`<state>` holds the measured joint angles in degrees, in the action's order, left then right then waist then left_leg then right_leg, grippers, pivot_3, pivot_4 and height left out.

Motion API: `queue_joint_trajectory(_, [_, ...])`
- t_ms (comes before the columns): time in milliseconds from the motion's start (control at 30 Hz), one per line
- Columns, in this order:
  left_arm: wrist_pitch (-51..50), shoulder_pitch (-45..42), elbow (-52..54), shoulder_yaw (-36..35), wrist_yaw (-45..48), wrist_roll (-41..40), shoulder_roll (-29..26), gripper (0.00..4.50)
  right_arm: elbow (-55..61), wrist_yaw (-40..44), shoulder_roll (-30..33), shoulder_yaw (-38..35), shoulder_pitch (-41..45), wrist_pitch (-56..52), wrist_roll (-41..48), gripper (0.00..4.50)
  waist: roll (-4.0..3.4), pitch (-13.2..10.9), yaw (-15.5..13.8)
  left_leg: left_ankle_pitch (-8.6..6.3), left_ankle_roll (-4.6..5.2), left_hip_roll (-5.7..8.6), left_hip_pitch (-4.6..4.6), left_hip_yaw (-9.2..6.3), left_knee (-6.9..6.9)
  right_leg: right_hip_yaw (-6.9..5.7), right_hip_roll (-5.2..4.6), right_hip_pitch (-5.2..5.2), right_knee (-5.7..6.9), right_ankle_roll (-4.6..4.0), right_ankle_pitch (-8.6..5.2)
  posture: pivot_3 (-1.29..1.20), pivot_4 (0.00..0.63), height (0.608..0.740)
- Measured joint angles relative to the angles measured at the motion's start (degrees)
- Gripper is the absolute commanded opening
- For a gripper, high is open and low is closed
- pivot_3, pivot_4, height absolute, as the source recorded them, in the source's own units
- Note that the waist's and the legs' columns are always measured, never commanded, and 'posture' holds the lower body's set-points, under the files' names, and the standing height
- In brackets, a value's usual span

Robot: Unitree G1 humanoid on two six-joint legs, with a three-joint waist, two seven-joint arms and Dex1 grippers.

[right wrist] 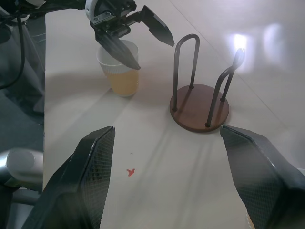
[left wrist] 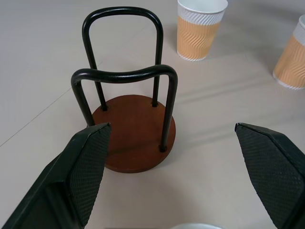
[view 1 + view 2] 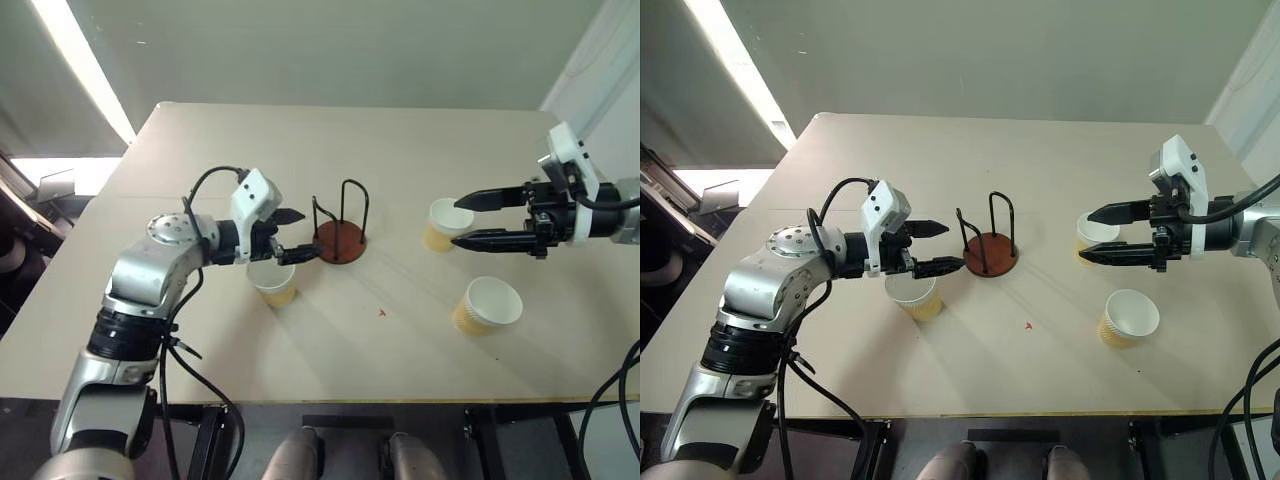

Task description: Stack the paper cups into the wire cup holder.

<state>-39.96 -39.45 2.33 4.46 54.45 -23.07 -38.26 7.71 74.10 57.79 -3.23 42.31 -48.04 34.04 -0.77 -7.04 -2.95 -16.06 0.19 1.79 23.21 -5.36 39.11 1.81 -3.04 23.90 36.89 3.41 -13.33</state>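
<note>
The wire cup holder [image 3: 340, 238], a reddish-brown disc with two black wire loops, stands empty at mid-table. My left gripper [image 3: 306, 234] is open just left of it and points at it, hovering above one upright paper cup [image 3: 274, 283]. In the left wrist view the holder [image 2: 136, 138] lies straight ahead between the open fingers. My right gripper [image 3: 457, 223] is open to the right, its fingertips over a second upright cup [image 3: 445, 226]; nothing sits between its fingers in the right wrist view. A third cup [image 3: 487, 305] stands nearer the front, to the right.
The beige table [image 3: 350, 150] has bare room behind the holder and in the front middle, where a small red mark [image 3: 381, 312] lies. Its front edge runs well below the cups. Black cables hang from both arms.
</note>
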Motion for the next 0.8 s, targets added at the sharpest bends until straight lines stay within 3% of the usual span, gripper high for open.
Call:
queue_joint_trajectory(333, [0.4,-0.6,-0.7,0.3,-0.1,0.8,0.8,4.46,0.0,0.0,0.1,0.0,0.0,0.0,0.0,3.66,0.0,0.0,0.0,0.0,0.0,0.0,0.0,0.0,0.01,0.0,0.0,0.0,0.0,0.0,0.0,0.0,0.15,0.74])
queue_joint_trajectory(800, [2.6,-5.1,-7.8,3.8,-0.3,4.4,6.2,4.46,0.2,-0.3,1.2,0.0,-0.1,-0.1,0.1,3.66,0.0,0.0,-0.1,0.01,0.01,0.0,0.0,0.0,0.02,0.0,0.0,-0.02,0.02,0.01,0.01,0.0,0.15,0.74])
